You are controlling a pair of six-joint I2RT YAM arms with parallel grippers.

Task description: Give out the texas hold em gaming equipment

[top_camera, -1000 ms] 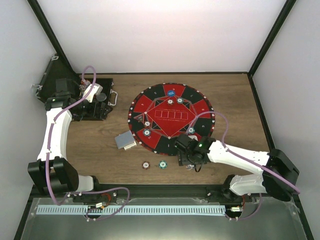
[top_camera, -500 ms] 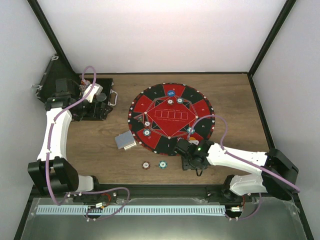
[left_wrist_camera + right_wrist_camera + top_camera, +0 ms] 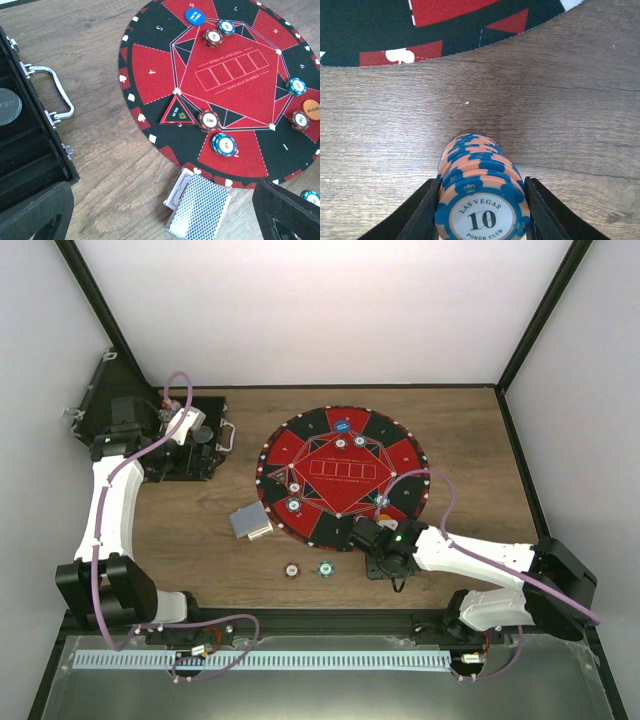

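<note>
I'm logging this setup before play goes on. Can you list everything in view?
table: one, brown wood, under everything
poker mat: one, round, red and black, table centre
blue disc button: one, mat's far edge
orange disc button: one, mat's near-right part
chips on the mat: six spots, teal or brown
triangle marker: one, red-edged black, on the mat
loose chips: two, brown and teal, on wood near the mat
deck of cards: one, grey-blue backs, beside the mat's near-left edge
chip stack: one, orange and blue, on wood
black case: one, open, far-left corner
left gripper: open
right gripper: fingers against the chip stack
</note>
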